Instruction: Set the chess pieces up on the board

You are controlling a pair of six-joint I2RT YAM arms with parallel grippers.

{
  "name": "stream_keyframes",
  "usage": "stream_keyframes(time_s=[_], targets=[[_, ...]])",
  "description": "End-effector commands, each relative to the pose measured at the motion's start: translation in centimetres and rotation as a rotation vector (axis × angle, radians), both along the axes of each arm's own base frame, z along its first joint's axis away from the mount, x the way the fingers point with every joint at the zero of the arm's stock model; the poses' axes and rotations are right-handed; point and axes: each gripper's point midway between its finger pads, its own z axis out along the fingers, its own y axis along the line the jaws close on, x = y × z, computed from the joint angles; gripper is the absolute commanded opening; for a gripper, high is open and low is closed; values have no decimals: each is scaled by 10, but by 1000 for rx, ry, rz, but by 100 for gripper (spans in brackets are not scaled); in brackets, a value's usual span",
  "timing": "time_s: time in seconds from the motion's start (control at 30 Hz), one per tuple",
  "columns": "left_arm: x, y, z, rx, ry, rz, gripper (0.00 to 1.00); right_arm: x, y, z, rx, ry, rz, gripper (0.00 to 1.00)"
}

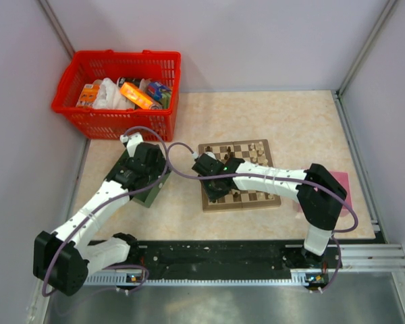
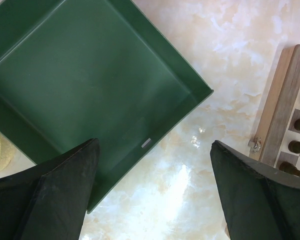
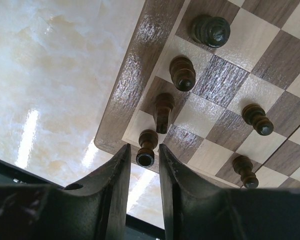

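Board (image 1: 216,150) lies mid-table, square to the table edges, with the right arm stretched leftward across it from its base at the near right. Pale pieces (image 1: 258,152) cluster at the board's far right corner. Several dark pieces (image 1: 248,197) stand along its near rows, partly hidden by the arm. Right gripper (image 3: 144,148) hangs over the board's near left corner with jaws narrow, one finger on each side of a dark piece (image 3: 146,151) that stands on the corner square. Thin slivers of light show on both sides of the piece's head, but whether the fingers touch it lower down I cannot tell. Five more dark ones stand on squares close by, the nearest (image 3: 163,112) just beside the flanked one. Left gripper (image 2: 152,200) hovers with jaws wide and nothing between them, above the table between the tray (image 2: 90,85) and the board's left edge. One finger overlaps the tray's near corner in the wrist view. The green tray lies left of the board, near it but apart. A red basket (image 1: 115,115) holding packets sits at the far left. A pink box (image 1: 344,185) lies right of the board, under the right arm's elbow.
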Motion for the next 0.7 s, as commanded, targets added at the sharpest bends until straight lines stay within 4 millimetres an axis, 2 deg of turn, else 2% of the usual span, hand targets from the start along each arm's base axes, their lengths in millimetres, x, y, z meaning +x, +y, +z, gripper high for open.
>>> stream_keyframes(time_s=[0.0, 0.53, 0.67], targets=[[4, 1, 9, -16, -45, 16, 97, 4, 22, 14, 67, -27, 36, 29], [4, 0, 6, -19, -35, 11, 97, 6, 22, 18, 73, -40, 32, 26], [3, 2, 8, -14, -43, 17, 97, 10, 20, 30, 82, -73, 17, 27]])
